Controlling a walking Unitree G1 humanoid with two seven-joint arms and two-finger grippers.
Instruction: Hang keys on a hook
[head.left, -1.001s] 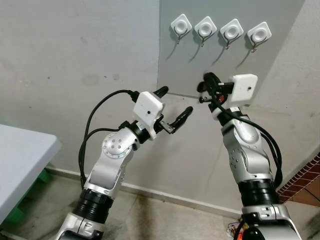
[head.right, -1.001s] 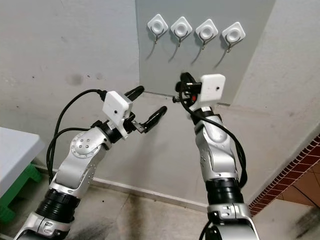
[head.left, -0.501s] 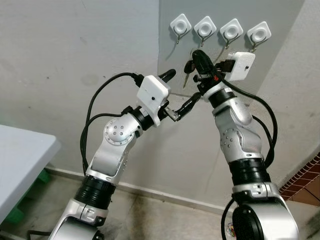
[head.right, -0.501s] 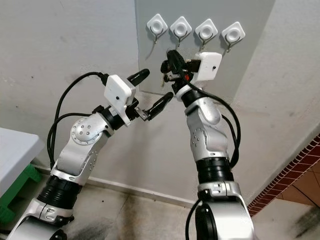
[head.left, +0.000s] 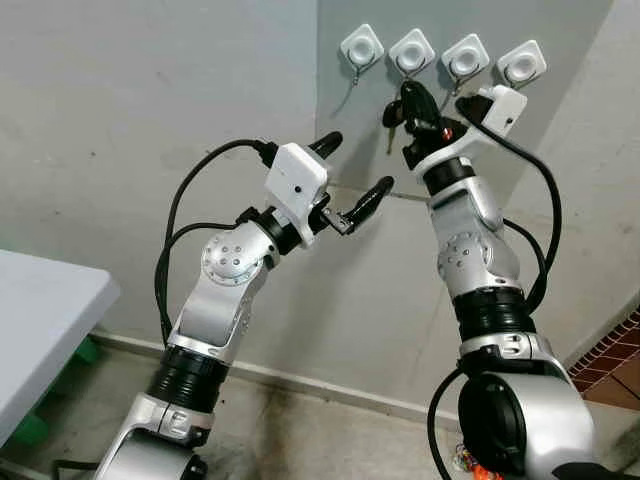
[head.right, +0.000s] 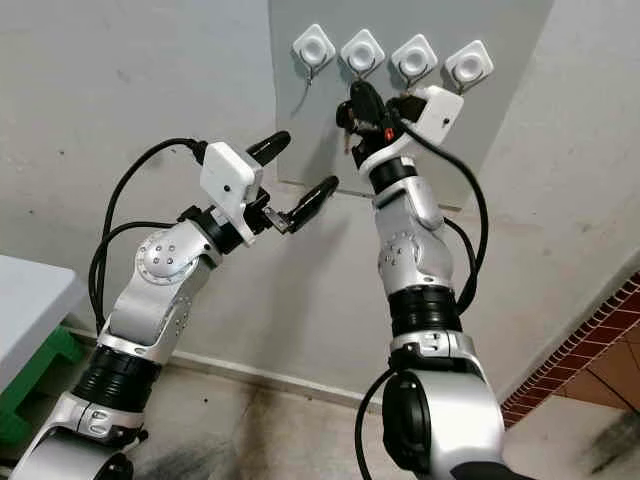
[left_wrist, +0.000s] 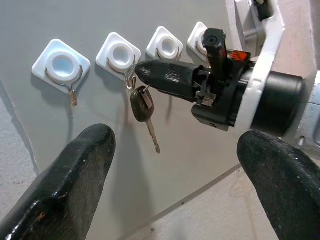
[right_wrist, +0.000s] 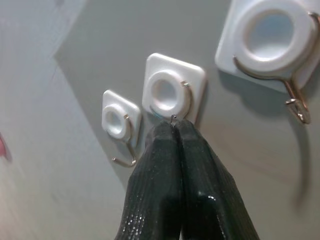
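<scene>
From the head camera we take the row of four white hooks (head.left: 440, 55) on the grey panel (head.left: 560, 110) as our landmark. Our right gripper (head.left: 410, 100) is raised just below the second hook from the left, fingers pressed together on the keys (head.left: 390, 118), which dangle beneath the fingertips, close against the panel. Our left gripper (head.left: 352, 180) hovers lower and to the left of the row, its fingers spread wide and holding nothing. A pale table (head.left: 40, 320) sits far below and left of the hooks.

Through the left wrist camera we see the key (left_wrist: 142, 112) hanging by its ring (left_wrist: 131, 80) from the right fingertip, the ring just beside the wire of the second hook (left_wrist: 120, 55); whether it has caught the wire we cannot tell.

Through the right wrist camera our closed fingers (right_wrist: 175, 165) point straight at that hook (right_wrist: 172, 92), with a sliver of ring at their tips.

We judge the keys light, rigid and prone to swinging. The ring is the place to hold, since it is thin and slippery and only it can slip over the wire.
</scene>
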